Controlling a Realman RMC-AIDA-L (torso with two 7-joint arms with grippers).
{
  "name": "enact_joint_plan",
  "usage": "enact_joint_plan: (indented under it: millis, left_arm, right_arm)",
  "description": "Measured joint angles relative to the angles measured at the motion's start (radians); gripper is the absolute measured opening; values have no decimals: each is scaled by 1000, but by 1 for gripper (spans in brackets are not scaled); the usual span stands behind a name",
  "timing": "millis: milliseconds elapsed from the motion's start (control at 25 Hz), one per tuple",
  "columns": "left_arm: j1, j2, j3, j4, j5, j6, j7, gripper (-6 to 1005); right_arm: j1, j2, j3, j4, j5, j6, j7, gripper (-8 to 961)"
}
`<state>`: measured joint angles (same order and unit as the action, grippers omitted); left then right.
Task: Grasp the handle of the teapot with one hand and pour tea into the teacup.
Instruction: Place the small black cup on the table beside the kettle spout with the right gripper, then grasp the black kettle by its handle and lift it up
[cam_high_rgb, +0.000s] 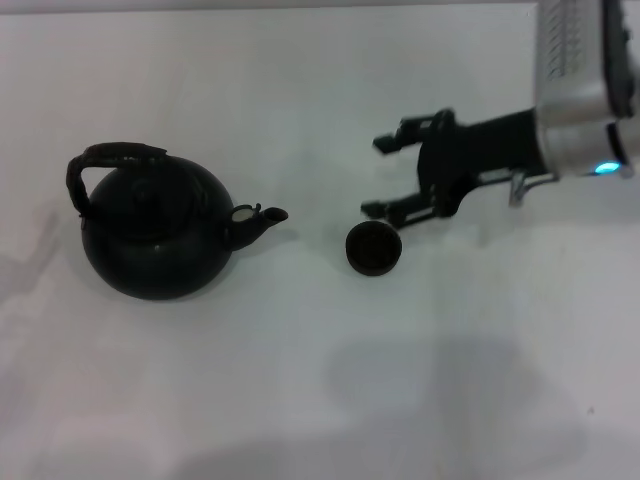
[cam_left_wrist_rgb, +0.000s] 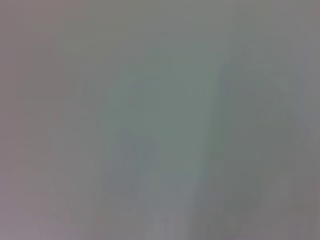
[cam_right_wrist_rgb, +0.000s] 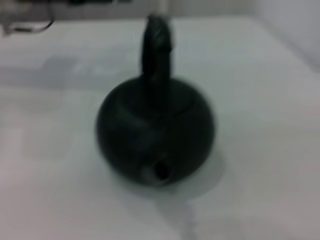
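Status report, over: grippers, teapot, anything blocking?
Right gripper open, empty, above the teacup. Left gripper out of view. Teapot upright on the table, handle untouched. The teacup sits between gripper and teapot.

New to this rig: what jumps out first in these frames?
The big black teapot stands out on the left of the white table, its arched handle upright and its spout aimed at the small teacup to its right. Next comes the right gripper, open, reaching in from the right just behind the teacup, holding nothing. The left gripper is not in view.
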<state>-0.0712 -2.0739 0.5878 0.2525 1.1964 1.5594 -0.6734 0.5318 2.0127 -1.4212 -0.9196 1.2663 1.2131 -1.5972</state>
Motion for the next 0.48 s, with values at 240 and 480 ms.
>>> enact_joint_plan:
  millis: [240,480]
  left_arm:
    - [2,1,7,6,42,35,3,786]
    - [23,2,4,29,89,89,6,786]
  right_arm:
    - [-96,-4,258,31,209,31,-182,879]
    - [-185,-10,595,252,516,166,-457,877]
